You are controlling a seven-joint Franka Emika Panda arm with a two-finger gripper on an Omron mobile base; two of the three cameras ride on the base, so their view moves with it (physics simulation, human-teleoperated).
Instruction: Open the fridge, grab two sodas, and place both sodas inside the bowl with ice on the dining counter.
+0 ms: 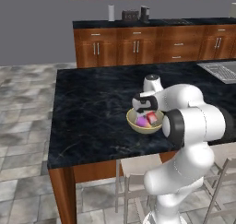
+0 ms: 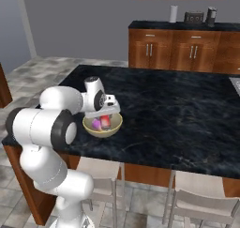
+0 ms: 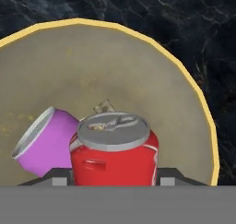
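Over the bowl (image 3: 193, 103) on the dining counter (image 1: 92, 112), near edge: left to right, purple can (image 3: 48, 142) lies tipped against the bowl wall, red can (image 3: 115, 149) is held tilted just beside it, touching. My gripper (image 3: 113, 177) is pinching the red can, jaws on either side of it, low in the bowl so it lands on its side when I let go. Count: two sodas, one bowl. Fridge step looks done; only release remains.
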